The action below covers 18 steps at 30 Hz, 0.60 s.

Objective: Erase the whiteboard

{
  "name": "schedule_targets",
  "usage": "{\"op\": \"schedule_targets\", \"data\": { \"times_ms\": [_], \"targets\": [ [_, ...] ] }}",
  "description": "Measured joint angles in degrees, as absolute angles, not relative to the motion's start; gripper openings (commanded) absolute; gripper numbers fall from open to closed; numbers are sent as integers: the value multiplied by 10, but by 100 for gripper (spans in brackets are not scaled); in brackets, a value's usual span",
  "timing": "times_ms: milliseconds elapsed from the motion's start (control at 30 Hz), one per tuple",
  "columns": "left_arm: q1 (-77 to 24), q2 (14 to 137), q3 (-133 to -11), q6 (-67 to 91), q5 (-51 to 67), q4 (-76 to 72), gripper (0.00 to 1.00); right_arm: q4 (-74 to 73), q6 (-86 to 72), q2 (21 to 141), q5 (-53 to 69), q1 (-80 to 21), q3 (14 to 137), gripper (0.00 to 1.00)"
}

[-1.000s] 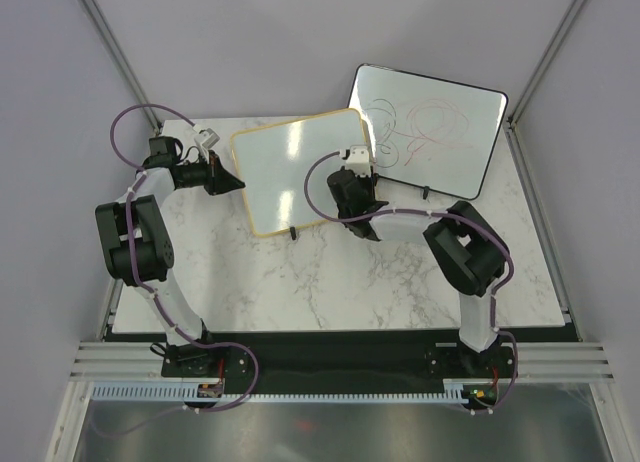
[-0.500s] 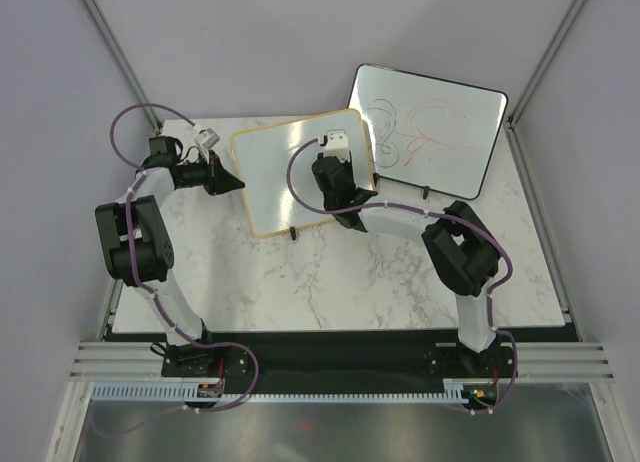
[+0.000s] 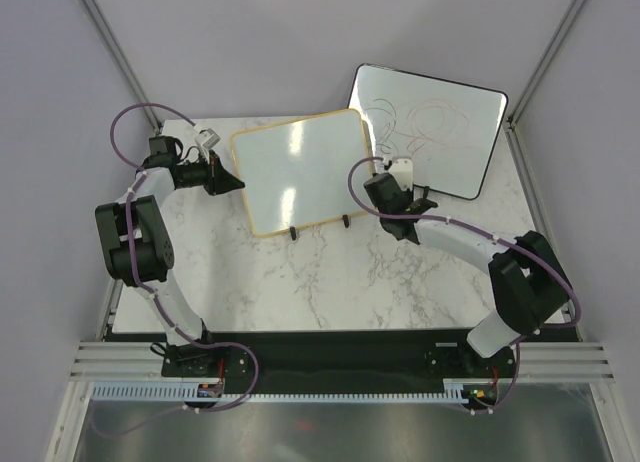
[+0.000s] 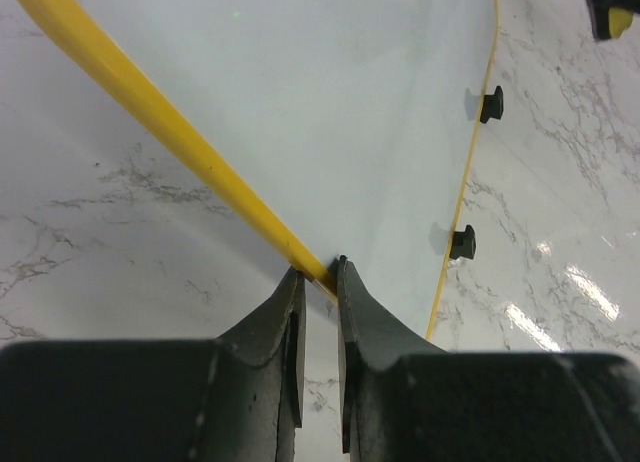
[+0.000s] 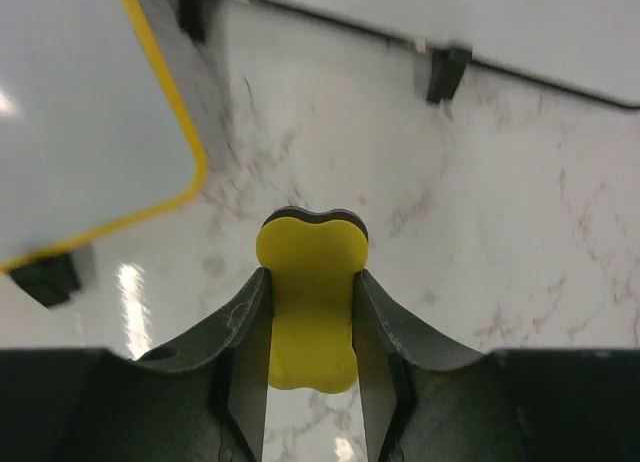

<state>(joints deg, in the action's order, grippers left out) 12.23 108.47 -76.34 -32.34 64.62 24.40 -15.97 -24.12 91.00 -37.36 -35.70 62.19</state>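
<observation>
Whiteboard (image 3: 298, 172): upper centre of the top view, standing on the marble surface (image 3: 330, 282). Long axis runs left to right, right end slightly higher. Face appears free of marks.
Left gripper (image 4: 318, 275): fingers almost together, pinching the board's yellow-tan frame at its left edge.
Right gripper (image 5: 311, 278): fingers clamped on a yellow eraser (image 5: 311, 317), apart from the board.
Key relation: the board lies left of the right fingers, its rounded corner at upper left of the right wrist view. A wiping stroke would travel leftward.
Black-framed board (image 3: 430, 127): upper right, faint scribbles, not the target.
Containers: none in view.
</observation>
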Motion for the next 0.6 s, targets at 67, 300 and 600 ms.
{"op": "schedule_targets", "data": {
  "times_ms": [67,300,600],
  "targets": [
    [122,1085,-763,-324,646,244,2,-190,-266,912,-360,-354,574,0],
    [122,1082,-763,-327,642,249,7,-247,-307,959,-313,-352,531,12],
    [122,1081,-763,-346,633,249,41,-245,-323,963,-311,-351,534,66]
  ]
}}
